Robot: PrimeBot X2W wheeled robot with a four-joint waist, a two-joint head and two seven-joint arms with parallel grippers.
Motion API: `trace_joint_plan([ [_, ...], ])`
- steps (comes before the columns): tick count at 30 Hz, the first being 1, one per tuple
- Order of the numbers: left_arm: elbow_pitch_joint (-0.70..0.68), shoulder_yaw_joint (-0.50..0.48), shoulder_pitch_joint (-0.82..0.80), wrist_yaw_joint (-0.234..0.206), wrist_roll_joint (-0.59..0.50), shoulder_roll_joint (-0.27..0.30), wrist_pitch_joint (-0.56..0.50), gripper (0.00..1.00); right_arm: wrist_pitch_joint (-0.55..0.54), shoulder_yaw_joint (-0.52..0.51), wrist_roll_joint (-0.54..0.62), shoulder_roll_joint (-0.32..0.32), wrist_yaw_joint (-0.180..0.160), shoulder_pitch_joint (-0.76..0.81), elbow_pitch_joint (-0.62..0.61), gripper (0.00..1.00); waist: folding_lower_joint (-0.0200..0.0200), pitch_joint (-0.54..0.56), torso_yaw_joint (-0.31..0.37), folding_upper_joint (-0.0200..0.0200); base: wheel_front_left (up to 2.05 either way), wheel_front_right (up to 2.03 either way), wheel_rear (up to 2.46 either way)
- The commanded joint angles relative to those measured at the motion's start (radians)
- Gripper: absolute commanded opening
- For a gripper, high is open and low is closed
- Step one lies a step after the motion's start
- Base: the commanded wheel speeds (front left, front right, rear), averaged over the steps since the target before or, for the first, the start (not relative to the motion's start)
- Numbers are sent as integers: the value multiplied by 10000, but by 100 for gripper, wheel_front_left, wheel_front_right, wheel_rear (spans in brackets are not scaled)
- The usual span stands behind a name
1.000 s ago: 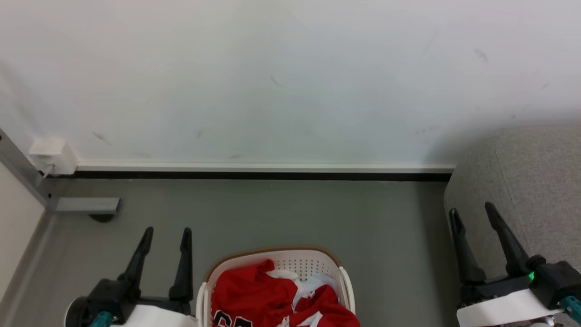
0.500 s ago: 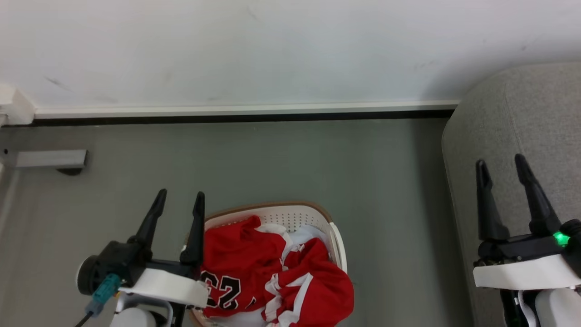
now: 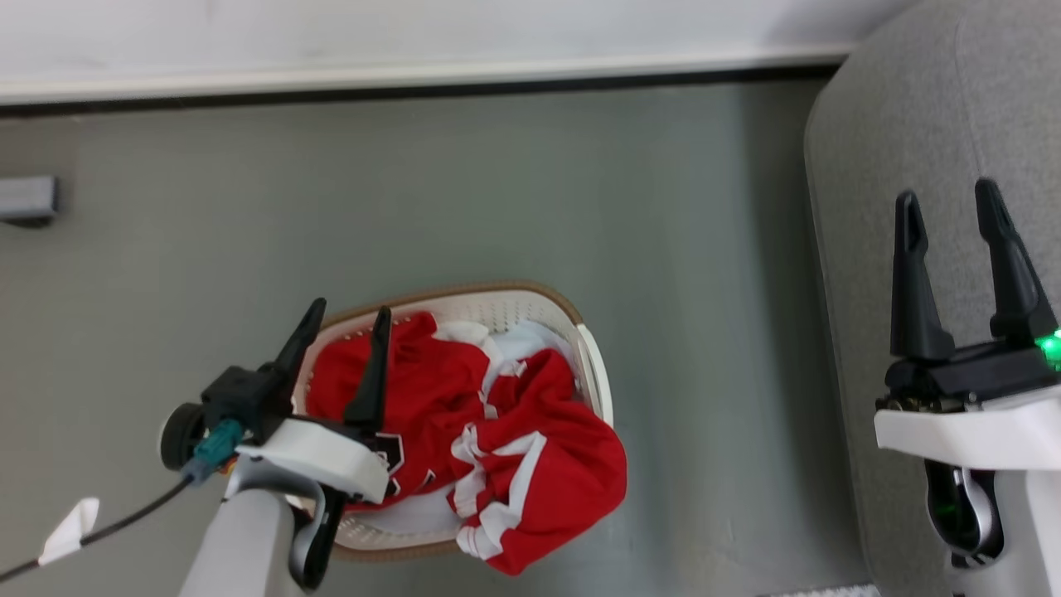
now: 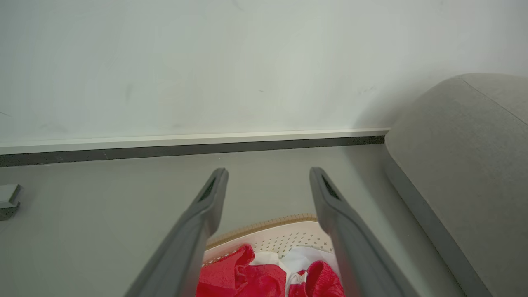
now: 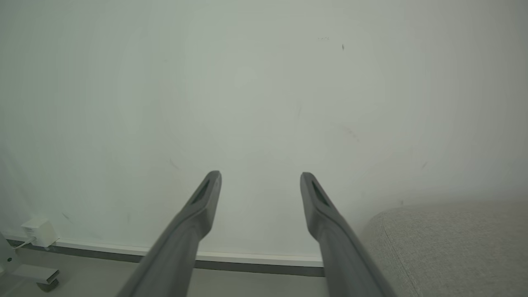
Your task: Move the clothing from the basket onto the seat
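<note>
The left gripper (image 3: pixel 351 308) and right gripper (image 3: pixel 947 191) each had 2 tapered black fingers (image 3: pixel 912 282) on white wrist shells (image 3: pixel 961 431); a green light (image 3: pixel 1051 344) glowed on the right, a teal connector (image 3: pixel 211 448) on the left.

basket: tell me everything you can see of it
The basket is white plastic, a rounded rectangle with perforated walls and a brown woven-look rim. It stands upright on the grey floor, apart from the sofa to its right. Red clothing with white trim fills it and spills over the near right rim. The open left tool hangs above its left side, gripping nothing.
</note>
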State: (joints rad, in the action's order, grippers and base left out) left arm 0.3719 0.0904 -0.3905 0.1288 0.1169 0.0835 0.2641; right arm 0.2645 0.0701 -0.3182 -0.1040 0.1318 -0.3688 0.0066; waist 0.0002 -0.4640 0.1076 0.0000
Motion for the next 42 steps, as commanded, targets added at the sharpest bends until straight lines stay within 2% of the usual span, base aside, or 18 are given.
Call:
trace_joint_plan([
  [1, 469, 79, -410, 13, 129, 159, 6, 100, -3, 33, -152, 23, -21, -319, -105, 100, -2, -671, 304, 0, 0, 0, 0],
  [8, 2800, 973, -1560, 5, 702, 476, -137, 100, -2, 175, -268, 215, -21, -871, -313, 100, -2, -1383, 641, 0, 0, 0, 0],
  [12, 4236, 1398, -2337, 7, 1391, 515, -705, 100, -2, 276, -440, 332, -21, -1115, -431, 100, -2, -1754, 891, 0, 0, 0, 0],
  [19, 6101, 2279, -3250, 9, 2227, 956, -1640, 100, -3, 619, -761, 484, -21, -1569, -647, 100, -2, -2421, 1522, 0, 0, 0, 0],
  [28, 7666, 3003, -4372, 9, 2733, 1690, -2345, 100, -3, 740, -755, 535, -21, -1855, -877, 100, -2, -3230, 2019, 0, 0, 0, 0],
  [42, 8871, 3539, -5490, 9, 2435, 2480, -2797, 100, -2, 1008, -1412, 538, -21, -2028, -1146, 100, -2, -4157, 2843, 0, 0, 0, 0],
])
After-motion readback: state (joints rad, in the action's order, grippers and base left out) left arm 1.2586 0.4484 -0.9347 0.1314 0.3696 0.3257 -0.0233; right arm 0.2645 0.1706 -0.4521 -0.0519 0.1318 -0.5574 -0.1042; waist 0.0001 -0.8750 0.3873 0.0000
